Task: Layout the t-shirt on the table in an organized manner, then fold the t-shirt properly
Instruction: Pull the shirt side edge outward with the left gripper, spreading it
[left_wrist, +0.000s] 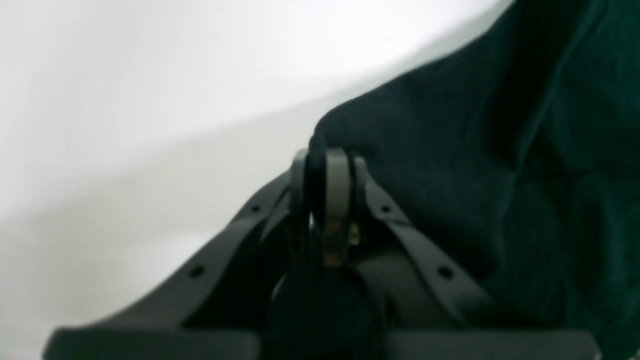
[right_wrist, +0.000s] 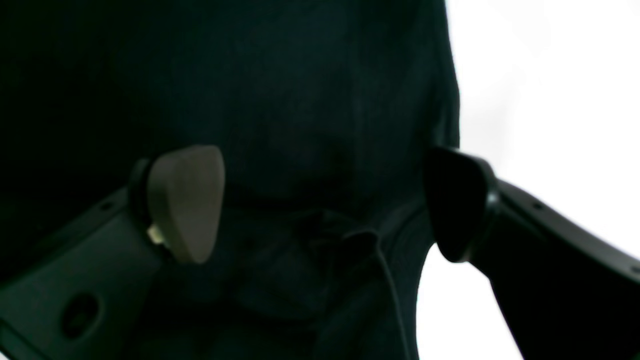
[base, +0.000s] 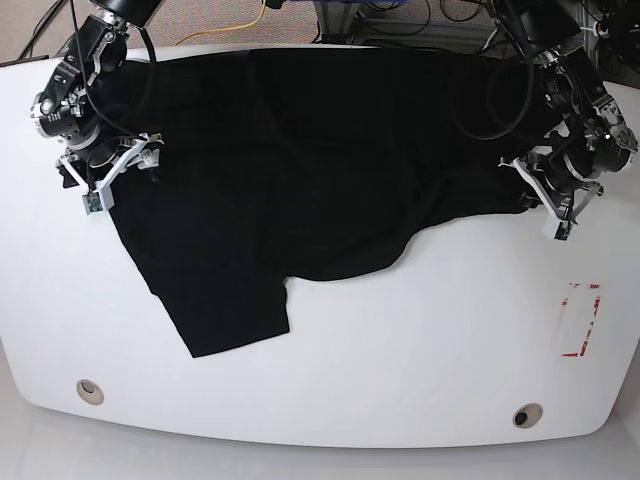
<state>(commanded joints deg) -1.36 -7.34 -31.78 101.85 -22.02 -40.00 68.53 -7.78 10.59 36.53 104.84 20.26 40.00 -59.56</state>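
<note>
The left gripper (left_wrist: 325, 185) is pinching the limp, light t-shirt (base: 300, 170) near the table (base: 400, 360) edge; the right gripper (right_wrist: 320, 200), fingers spread, is needing a hem corner.

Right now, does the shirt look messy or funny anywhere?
Yes. The t-shirt lies crooked on the table: one part sticks out toward the front, the near edge is bunched and wavy, and its far edge runs along the table's far edge.
</note>
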